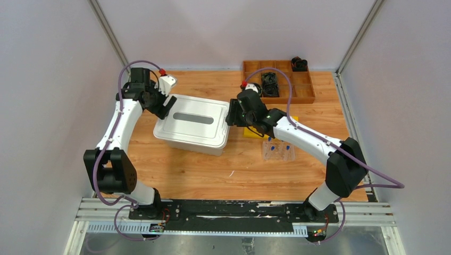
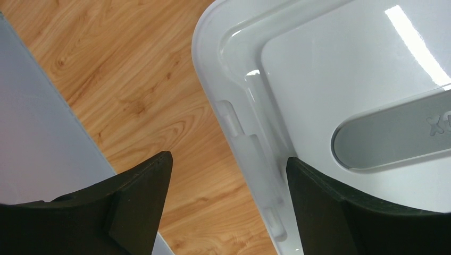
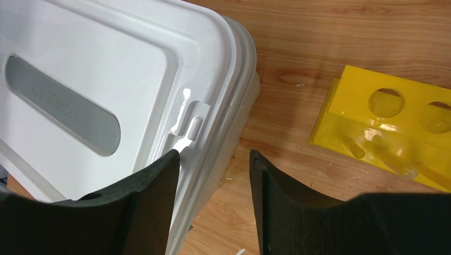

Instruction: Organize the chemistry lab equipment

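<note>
We see the white lidded box (image 1: 192, 123) sitting skewed at mid-table. The left gripper (image 2: 228, 158) is released, its jaws wide astride the box's 9 o'clock rim, one finger over wood and one over the lid. The right gripper (image 3: 214, 152) straddles the 3 o'clock rim at the latch, jaws apart and pinching nothing. The blue-capped tubes (image 1: 271, 149) lie in a clear tray (image 1: 290, 157) at the box's 4 o'clock, near the yellow rack (image 3: 388, 127). Open table (image 1: 202, 170) lies toward 6 o'clock.

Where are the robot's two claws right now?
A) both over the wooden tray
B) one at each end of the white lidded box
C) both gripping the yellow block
B: the left gripper straddles one end rim of the white box, the right gripper the opposite end, both open.
</note>
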Motion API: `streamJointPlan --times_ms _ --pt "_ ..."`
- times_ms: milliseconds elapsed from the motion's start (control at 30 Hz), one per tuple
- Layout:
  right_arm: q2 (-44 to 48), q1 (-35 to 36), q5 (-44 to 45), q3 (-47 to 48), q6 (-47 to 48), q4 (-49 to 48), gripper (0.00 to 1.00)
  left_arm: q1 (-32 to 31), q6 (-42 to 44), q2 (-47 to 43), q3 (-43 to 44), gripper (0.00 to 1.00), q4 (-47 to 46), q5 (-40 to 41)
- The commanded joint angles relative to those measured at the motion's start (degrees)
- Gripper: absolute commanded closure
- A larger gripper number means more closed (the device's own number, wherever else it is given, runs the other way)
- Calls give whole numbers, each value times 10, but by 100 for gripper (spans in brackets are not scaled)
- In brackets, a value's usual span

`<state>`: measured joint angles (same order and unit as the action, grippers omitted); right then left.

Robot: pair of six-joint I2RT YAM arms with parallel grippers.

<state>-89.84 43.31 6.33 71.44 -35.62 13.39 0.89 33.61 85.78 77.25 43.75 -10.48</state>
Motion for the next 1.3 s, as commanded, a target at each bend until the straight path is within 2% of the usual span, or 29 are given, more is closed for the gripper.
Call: streamJointPlan --times_ms 0,233,433,633,800,1100,1267 --pt "3 -11 36 -16 -6 11 46 -3 -12 2 31 13 -9 -12" --pt "-4 -16 43 -34 -14 11 52 -3 5 -27 52 2 13 -2" --pt "5 -23 53 -54 -19 12 55 -3 45 -48 69 0 89 -19" --pt "38 -28 55 -10 3 22 50 -2 177 -139 27 0 203 -62" --pt "43 -26 35 36 15 9 38 23 270 -201 -27 0 262 -66" --pt "-46 -14 27 109 45 39 31 26 303 -249 -131 0 258 -43" --pt "-82 -12 36 133 64 53 31 32 257 -267 -190 0 161 3"
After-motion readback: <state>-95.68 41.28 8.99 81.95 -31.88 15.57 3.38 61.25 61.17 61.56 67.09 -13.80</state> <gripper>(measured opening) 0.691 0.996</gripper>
